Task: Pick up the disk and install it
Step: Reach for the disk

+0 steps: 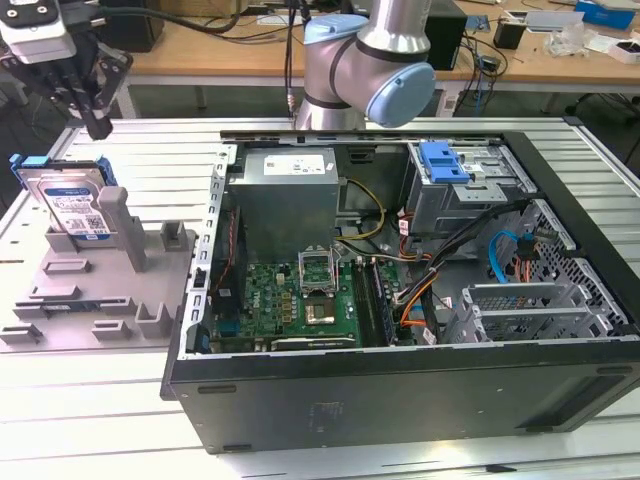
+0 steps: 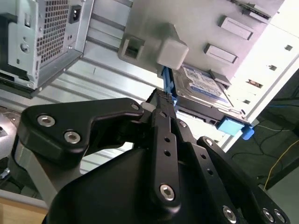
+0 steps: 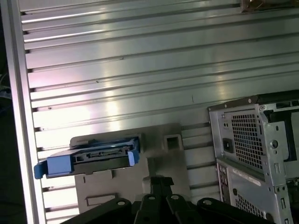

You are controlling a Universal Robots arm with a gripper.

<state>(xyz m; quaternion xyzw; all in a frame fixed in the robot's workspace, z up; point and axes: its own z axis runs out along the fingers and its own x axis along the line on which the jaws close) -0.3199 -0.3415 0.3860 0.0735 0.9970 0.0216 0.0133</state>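
The gripper (image 1: 98, 122) hovers above the disk (image 1: 72, 205), apparently closed and empty. The disk stands on edge in the grey fixture (image 1: 60, 290) on the tabletop (image 1: 80, 400). Descending closed or off-centre could knock it over.

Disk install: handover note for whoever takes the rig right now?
Gripper: shut, empty, hovering just above the disk, not touching it.
Disk: stands on edge, leaning on a post of the grey fixture plate, at the exterior view's left, outside the open computer case.
Drive cage: inside the case, near right corner.
Done: nothing yet.
Left: pick-up and install.
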